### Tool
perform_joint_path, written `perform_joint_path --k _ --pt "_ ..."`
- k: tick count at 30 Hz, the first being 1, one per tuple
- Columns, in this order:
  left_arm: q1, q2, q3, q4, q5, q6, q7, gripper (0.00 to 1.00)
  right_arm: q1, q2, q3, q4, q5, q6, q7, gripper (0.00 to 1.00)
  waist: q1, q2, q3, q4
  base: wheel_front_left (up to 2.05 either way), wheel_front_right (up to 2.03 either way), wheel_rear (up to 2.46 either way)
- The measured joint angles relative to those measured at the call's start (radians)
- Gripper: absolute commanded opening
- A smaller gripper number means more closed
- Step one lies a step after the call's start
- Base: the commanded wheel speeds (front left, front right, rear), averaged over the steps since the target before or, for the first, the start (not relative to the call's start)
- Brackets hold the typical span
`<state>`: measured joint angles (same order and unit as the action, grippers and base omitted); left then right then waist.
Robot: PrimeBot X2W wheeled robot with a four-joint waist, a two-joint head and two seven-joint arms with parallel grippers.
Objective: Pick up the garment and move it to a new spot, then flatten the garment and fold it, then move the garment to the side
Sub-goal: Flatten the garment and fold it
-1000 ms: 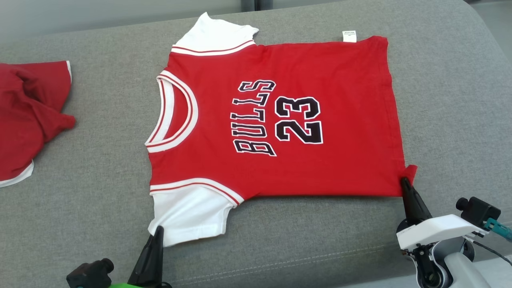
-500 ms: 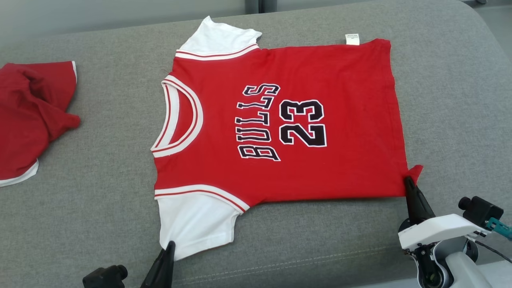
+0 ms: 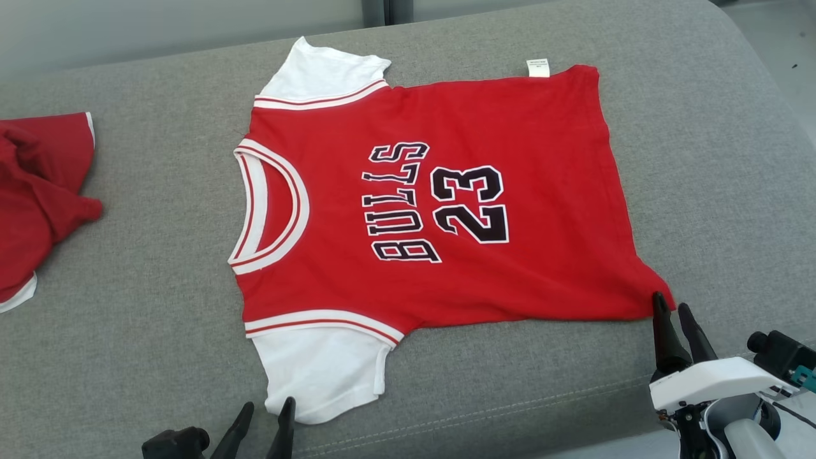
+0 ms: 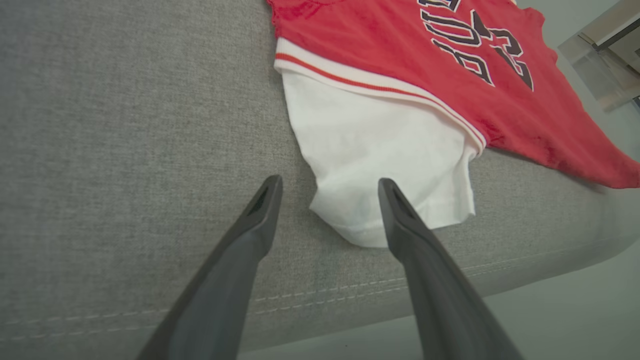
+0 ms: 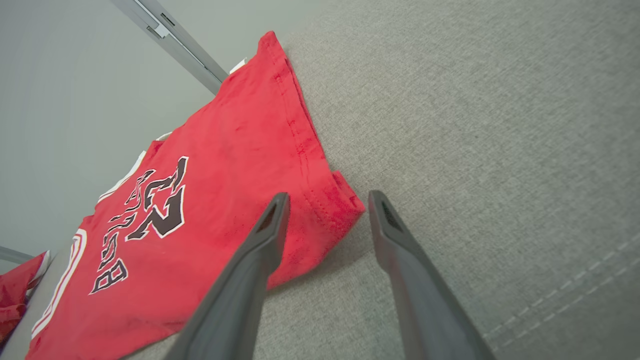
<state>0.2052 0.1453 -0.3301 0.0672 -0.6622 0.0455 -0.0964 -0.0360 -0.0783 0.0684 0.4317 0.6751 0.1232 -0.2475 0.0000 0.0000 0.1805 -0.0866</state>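
1. On the grey sofa cushion [image 3: 127, 357] the Bulls jersey [image 3: 446, 210] lies flat, collar left, hem right; folding looks next.
2. I'd pinch both near edges at once, lift evenly and carry them toward the far side so nothing bunches.
3. My left gripper [image 3: 269, 403], spread and empty, sits at the corner of the near white sleeve [image 3: 319, 370]; my right gripper [image 3: 670, 300], spread and empty, is just beside the near hem corner [image 3: 647, 290].

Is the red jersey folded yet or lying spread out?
Spread out, not folded. The jersey lies face up on the grey cushion, both white sleeves, collar and full BULLS 23 print showing; no layer is turned over.
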Motion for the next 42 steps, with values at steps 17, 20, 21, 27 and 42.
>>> perform_joint_path --k 17,20,21,27,42 --pt "-0.070 0.042 0.015 -0.053 0.091 0.017 -0.048 1.00 0.051 -0.022 -0.088 -0.033 -0.046 0.000 -0.004 1.00 0.0000 0.0000 -0.029 -0.013 0.00 0.00 0.00" --pt "-0.100 0.044 0.003 -0.066 0.133 0.017 -0.074 1.00 0.034 -0.034 -0.090 -0.070 -0.082 0.000 -0.004 1.00 0.0000 0.0000 -0.046 -0.015 0.00 0.00 0.00" --pt "-0.111 0.044 -0.002 -0.069 0.147 0.017 -0.085 1.00 0.025 -0.038 -0.090 -0.081 -0.096 0.000 -0.004 1.00 0.0000 0.0000 -0.053 -0.015 0.00 0.00 0.00" --pt "-0.155 0.044 -0.032 -0.069 0.217 0.021 -0.105 1.00 -0.028 -0.076 -0.064 -0.150 -0.212 0.000 -0.004 1.00 0.0000 0.0000 -0.096 -0.019 0.00 0.00 0.00" --pt "-0.165 -0.031 0.073 -0.034 0.235 0.062 -0.139 1.00 -0.078 -0.055 0.053 -0.225 -0.364 0.000 -0.007 1.00 0.0000 0.0000 -0.149 -0.019 0.00 0.00 0.00"
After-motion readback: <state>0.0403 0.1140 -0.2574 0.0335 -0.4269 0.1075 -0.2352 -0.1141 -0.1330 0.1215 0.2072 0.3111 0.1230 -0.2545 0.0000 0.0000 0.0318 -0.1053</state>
